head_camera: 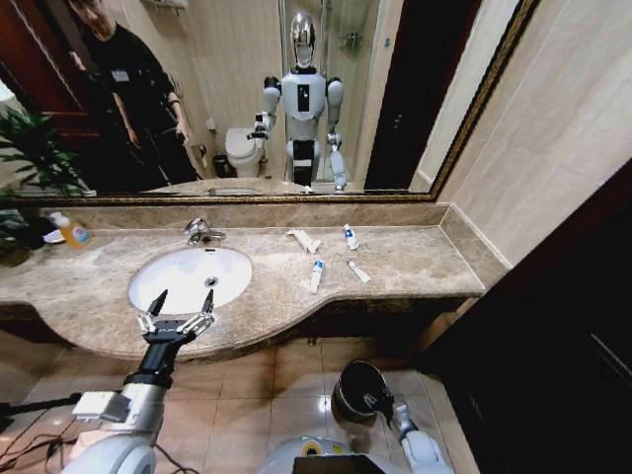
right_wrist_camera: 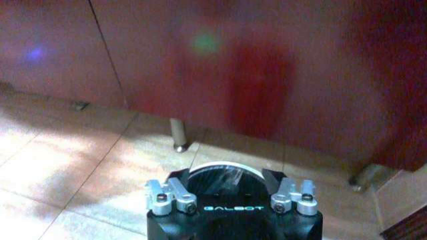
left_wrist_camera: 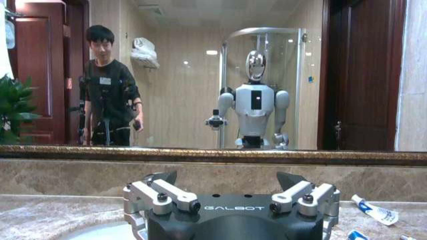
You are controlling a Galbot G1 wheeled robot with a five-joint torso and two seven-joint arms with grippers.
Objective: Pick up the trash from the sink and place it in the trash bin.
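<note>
Over the near rim of the sink (head_camera: 148,265) we find the left gripper (head_camera: 180,306), jaws spread wide and empty. The trash (head_camera: 316,275), small tubes, lies on the countertop (head_camera: 415,259) well to its right, long axes running mostly away from us. The right gripper (head_camera: 378,403) hangs low at the trash bin (head_camera: 348,387); its jaws are open, though we cannot tell how far. The bin's inside is partly in view.

On the surface (head_camera: 415,259), the tubes (head_camera: 317,275) lie at three o'clock of the sink (head_camera: 190,277); the trash bin (head_camera: 360,388) stands on the floor at six o'clock of them.
</note>
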